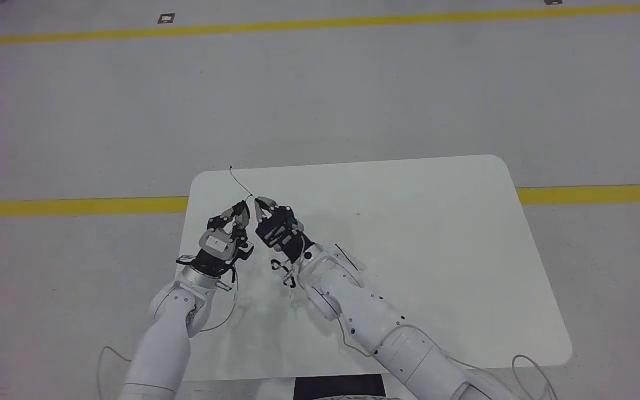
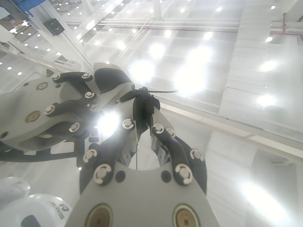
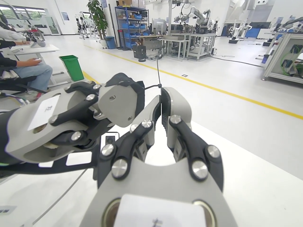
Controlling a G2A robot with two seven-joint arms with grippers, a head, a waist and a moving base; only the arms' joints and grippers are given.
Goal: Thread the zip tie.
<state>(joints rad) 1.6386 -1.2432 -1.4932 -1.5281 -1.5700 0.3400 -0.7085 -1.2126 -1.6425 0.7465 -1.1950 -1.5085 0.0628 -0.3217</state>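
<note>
Left hand (image 2: 144, 109) and right hand (image 3: 162, 100), nearly touching, both pinch the thin black plastic zip tie (image 3: 158, 74) for threading.

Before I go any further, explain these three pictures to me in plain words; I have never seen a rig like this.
This is a two-armed robot working over a white table. The top view looks down from a camera on the robot above its arms. The other two come from cameras on the wrists, so each shows its own gripper up close with the other gripper beside it. The left wrist view happens to look up at the ceiling lights. The left gripper and the right gripper meet tip to tip near the table's far left corner. Both are shut on one thin black zip tie, whose free end sticks out beyond the fingertips.
</note>
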